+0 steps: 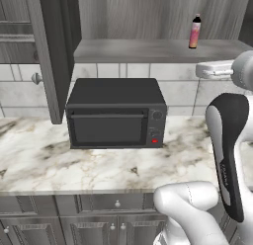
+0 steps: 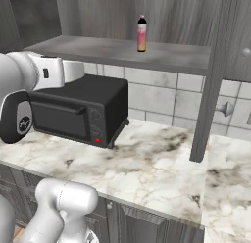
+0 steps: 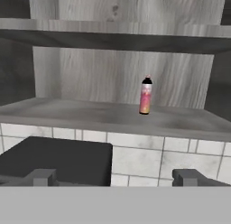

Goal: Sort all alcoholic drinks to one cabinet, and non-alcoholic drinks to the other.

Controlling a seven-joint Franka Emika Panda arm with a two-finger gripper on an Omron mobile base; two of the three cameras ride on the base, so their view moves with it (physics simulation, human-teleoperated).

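A small pink bottle (image 1: 194, 33) with a black cap, a non-alcoholic drink, stands upright on the grey shelf floor (image 1: 133, 51) of an open wall cabinet. The right base view shows the pink bottle (image 2: 141, 35) near the middle of that shelf (image 2: 98, 48). In the hand view my gripper (image 3: 116, 178) is open and holds nothing, well short of the bottle (image 3: 145, 96) and lower than the shelf (image 3: 67, 111). The alcoholic drinks are out of view.
A black toaster oven (image 1: 116, 113) sits on the marble counter (image 1: 99, 170) under the shelf. The cabinet's dark door (image 1: 49, 56) hangs open on the left, knob (image 1: 35, 78) outward; the right base view shows another open door (image 2: 213, 85). Base cabinets with drawers (image 1: 74, 224) run below.
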